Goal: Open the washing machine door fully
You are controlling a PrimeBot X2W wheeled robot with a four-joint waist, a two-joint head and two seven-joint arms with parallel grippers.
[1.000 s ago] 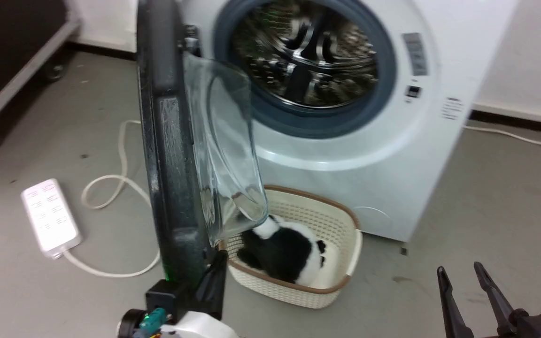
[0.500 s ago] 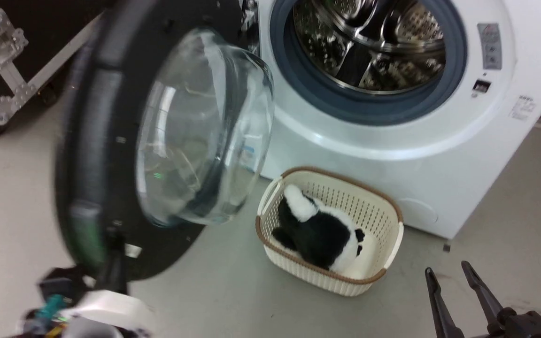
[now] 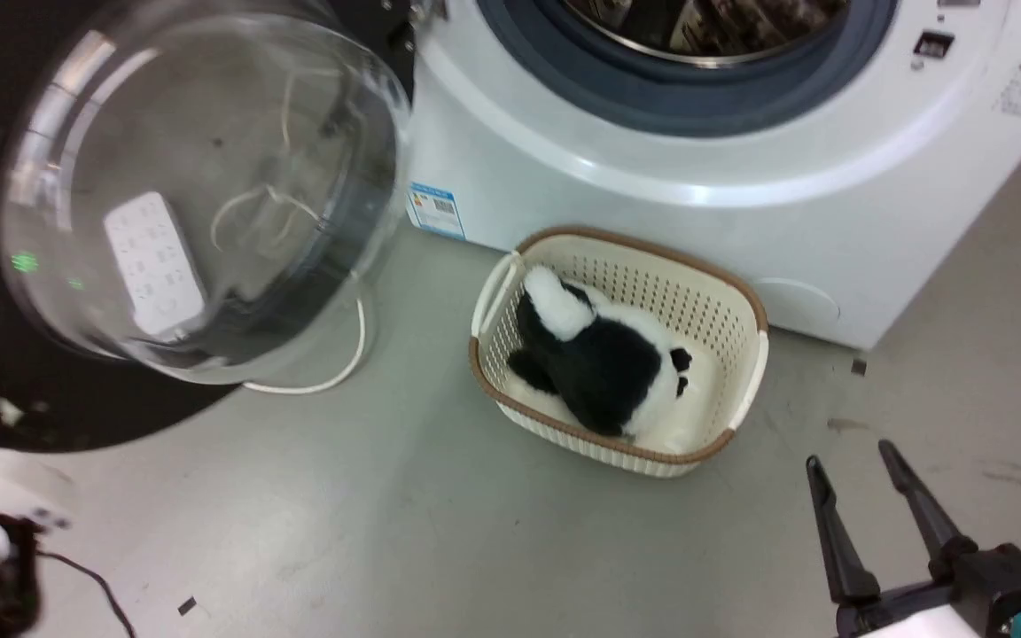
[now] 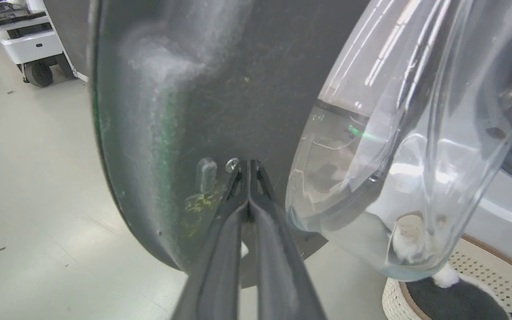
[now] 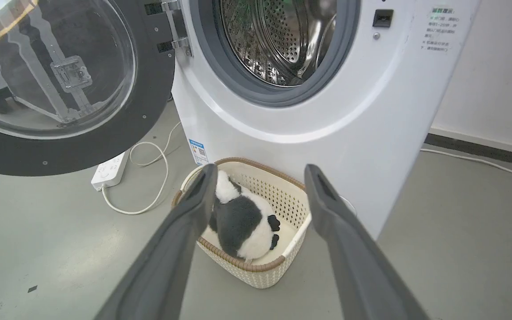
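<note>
The washing machine door [image 3: 200, 177] is seen wide open at ten o'clock, hinged beside the white machine [image 3: 652, 221]. The left pincer [image 4: 249, 165] is pressed together, its tips set against the door's black rim. The right pincer [image 3: 850, 454] is held spread at five o'clock, near a basket [image 3: 752, 381].

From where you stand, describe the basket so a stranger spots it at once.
Start at the white washing machine; on the floor before it sits a cream perforated basket with a brown rim. Unlike the flat power strip, it holds a black-and-white plush toy.
</note>
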